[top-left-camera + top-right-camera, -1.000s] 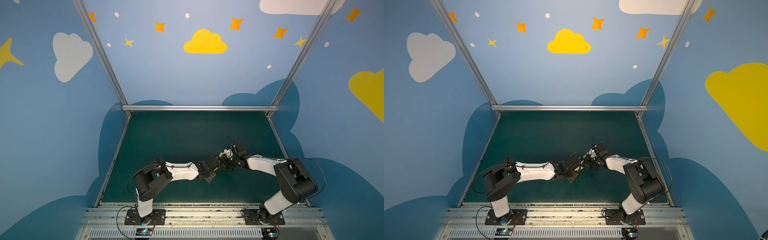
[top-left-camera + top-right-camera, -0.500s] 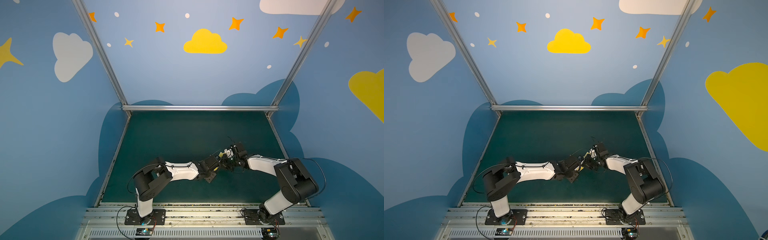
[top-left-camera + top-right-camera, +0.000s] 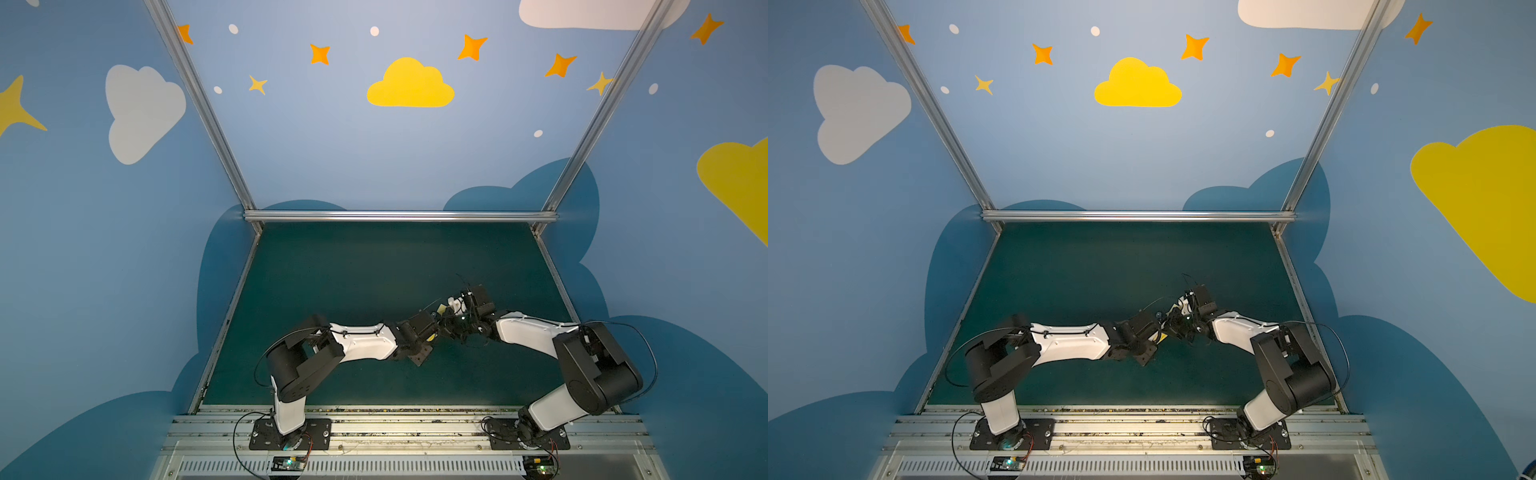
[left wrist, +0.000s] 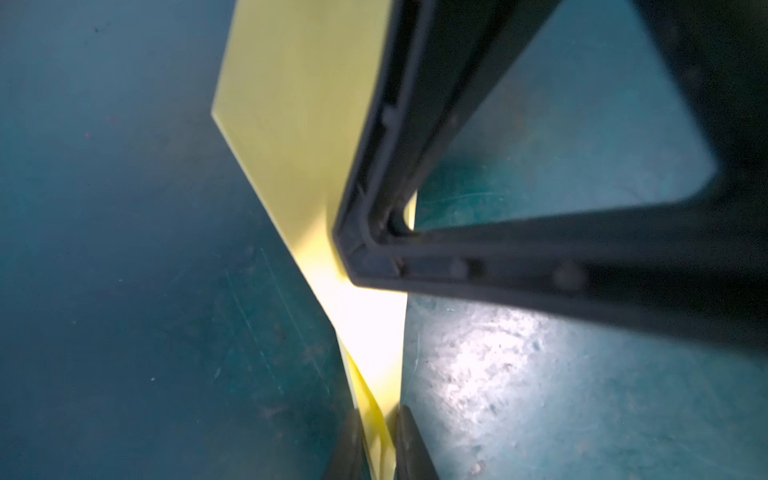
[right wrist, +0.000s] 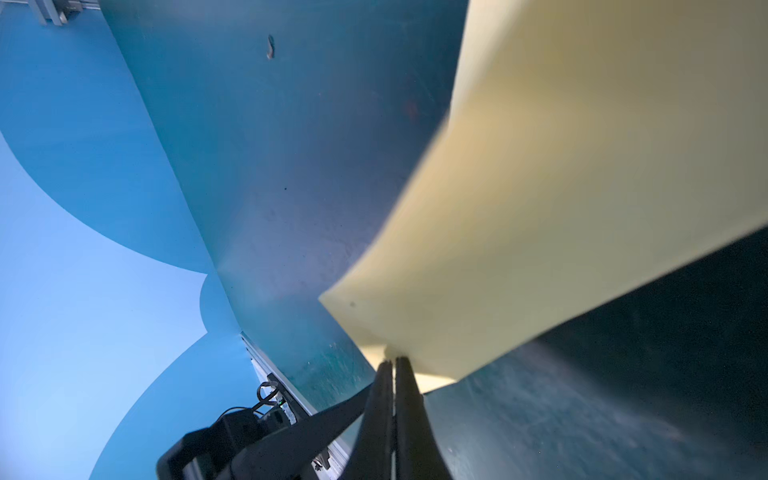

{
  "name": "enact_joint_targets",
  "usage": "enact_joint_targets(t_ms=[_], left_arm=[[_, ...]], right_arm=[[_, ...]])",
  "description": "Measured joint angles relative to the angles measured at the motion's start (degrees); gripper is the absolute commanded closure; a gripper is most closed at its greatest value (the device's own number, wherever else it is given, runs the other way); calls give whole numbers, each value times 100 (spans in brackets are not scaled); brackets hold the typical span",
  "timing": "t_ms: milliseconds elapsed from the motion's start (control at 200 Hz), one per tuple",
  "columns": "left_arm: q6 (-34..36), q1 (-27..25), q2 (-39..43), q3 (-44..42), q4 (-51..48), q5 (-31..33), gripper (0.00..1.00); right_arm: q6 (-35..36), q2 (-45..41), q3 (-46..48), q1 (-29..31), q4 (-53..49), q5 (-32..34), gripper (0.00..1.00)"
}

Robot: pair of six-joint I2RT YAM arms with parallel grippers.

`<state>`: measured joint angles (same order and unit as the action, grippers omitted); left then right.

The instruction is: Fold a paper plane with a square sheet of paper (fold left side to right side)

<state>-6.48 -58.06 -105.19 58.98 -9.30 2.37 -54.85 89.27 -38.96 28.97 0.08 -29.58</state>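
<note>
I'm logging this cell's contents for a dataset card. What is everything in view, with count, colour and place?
folded paper: one, pale yellow, over the middle of the mat, pinched by both pairs of fingers
mat: one, dark green, floor of the cell
walls: three, blue, at the back and both sides, painted with clouds and stars
frame rails: three, silver, two uprights and a back crossbar
arms: two, white and black, mounted at the front edge, meeting over the mat
left fingers: one pair, black, closed on the folded paper
right fingers: one pair, black, closed on the folded paper
</note>
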Motion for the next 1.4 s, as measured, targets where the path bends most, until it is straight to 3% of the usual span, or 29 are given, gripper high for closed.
enact_joint_targets(t_ms=[270,320,411,531,731,861,941,1176,1402], left_arm=[[-22,20,17,-9,-28,-15,82],[-26,26,31,-13,-48,-15,77],[-39,31,72,-46,-83,-17,59],[31,11,282,-229,-129,-39,51],[136,-52,855,-514,-94,37,54],[184,-61,970,-634,2,210,74],[210,-61,970,-691,28,249,77],[299,-61,898,-673,98,136,56],[374,-109,715,-584,179,52,49]], right_arm=[[-195,39,229,203,251,11,95],[-195,57,232,212,278,11,95],[-197,87,232,232,337,7,96],[-190,125,232,249,411,11,96],[-188,164,232,232,433,17,96],[-184,168,232,184,442,15,96],[-177,170,232,146,439,15,96],[-170,173,232,109,439,15,96],[-168,177,232,87,439,13,96]])
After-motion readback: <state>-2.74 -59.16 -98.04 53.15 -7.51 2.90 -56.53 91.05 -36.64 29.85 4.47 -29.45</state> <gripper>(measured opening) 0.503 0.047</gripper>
